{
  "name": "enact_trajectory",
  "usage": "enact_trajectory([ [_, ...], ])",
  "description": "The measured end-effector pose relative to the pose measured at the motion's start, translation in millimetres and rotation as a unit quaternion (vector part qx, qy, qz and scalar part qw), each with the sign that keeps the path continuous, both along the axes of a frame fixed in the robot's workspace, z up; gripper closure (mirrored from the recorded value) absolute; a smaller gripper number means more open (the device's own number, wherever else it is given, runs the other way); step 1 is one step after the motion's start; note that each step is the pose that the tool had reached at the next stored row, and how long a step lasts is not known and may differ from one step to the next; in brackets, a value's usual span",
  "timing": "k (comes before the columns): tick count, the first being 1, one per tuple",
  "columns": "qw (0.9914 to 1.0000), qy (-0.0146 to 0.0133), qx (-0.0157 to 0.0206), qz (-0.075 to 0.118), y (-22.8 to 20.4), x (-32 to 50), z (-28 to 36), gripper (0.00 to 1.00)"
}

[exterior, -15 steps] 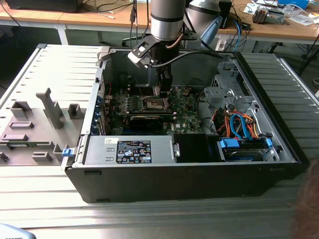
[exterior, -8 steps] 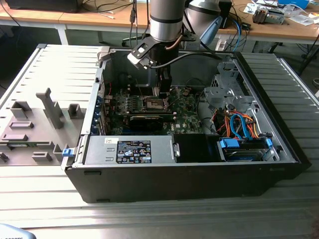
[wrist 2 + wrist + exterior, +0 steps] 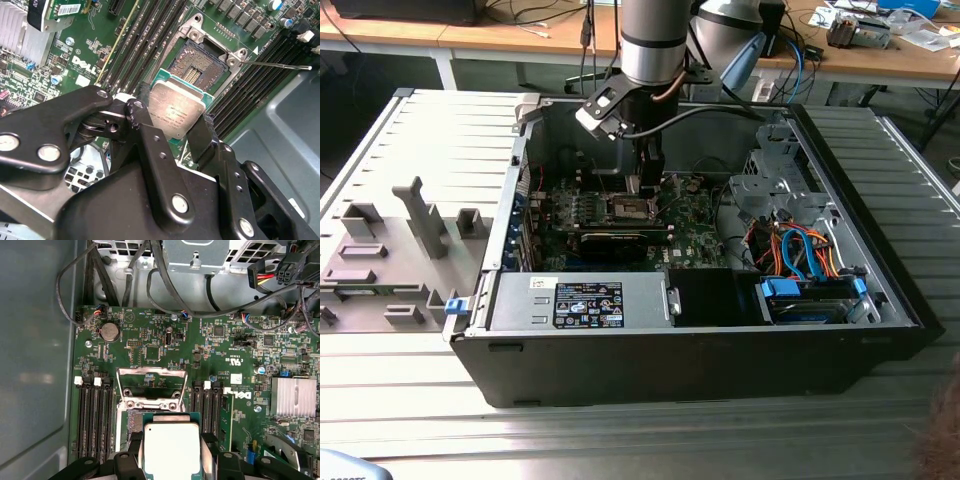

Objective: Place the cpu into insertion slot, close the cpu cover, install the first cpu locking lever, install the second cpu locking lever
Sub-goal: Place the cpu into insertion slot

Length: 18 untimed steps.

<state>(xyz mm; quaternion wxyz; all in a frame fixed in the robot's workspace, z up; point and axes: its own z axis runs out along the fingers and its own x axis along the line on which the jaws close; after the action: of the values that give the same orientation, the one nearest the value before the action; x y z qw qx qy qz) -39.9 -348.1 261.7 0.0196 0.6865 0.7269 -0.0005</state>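
— One thing in the claw, then?

— Yes. The gripper (image 3: 172,119) is clenched on the cpu (image 3: 177,112), a black finger (image 3: 140,112) pressed to each of two opposite edges, silvery top facing the camera in both wrist views.

— Where does it sit?

— Over the insertion slot (image 3: 197,67), not seated. In the second wrist view most of the dark pin field is bare beyond the chip's far edge.

— And the cpu cover (image 3: 152,371)?

— Swung open. In the first wrist view it lies back from the slot, with green board (image 3: 150,340) showing through its window.

— Any lever?

— A thin metal lever (image 3: 280,65) juts out sideways past the slot, over the long black memory slots (image 3: 150,45).

— The wider scene?

— In the exterior view the arm reaches down into an open computer case (image 3: 720,370) lying on a slatted metal table (image 3: 620,440), the gripper (image 3: 648,180) just above the board.
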Motion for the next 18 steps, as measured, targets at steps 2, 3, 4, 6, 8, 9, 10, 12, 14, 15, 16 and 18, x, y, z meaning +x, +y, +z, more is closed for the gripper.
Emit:
enact_trajectory([
  [2, 1.0, 0.0, 0.0, 0.0, 0.0, 0.0, -0.2, 0.45],
  [3, 1.0, 0.0, 0.0, 0.0, 0.0, 0.0, -0.4, 0.45],
  [4, 1.0, 0.0, 0.0, 0.0, 0.0, 0.0, -0.6, 0.45],
  [6, 1.0, 0.0, 0.0, 0.0, 0.0, 0.0, -1.0, 0.45],
  [8, 1.0, 0.0, 0.0, 0.0, 0.0, 0.0, -1.2, 0.45],
  [9, 1.0, 0.0, 0.0, 0.0, 0.0, 0.0, -1.7, 0.45],
  [10, 1.0, 0.0, 0.0, 0.0, 0.0, 0.0, -2.2, 0.45],
  [12, 1.0, 0.0, 0.0, 0.0, 0.0, 0.0, -3.6, 0.45],
  [14, 1.0, 0.0, -0.0001, 0.0, 0.0, 0.0, -4.7, 0.45],
  [15, 1.0, 0.0, 0.0, 0.0, 0.0, 0.0, -5.8, 0.45],
  [16, 1.0, 0.0, 0.0, 0.0, 0.0, 0.0, -5.9, 0.45],
  [18, 1.0, 0.0, 0.0, 0.0, 0.0, 0.0, -6.2, 0.45],
])
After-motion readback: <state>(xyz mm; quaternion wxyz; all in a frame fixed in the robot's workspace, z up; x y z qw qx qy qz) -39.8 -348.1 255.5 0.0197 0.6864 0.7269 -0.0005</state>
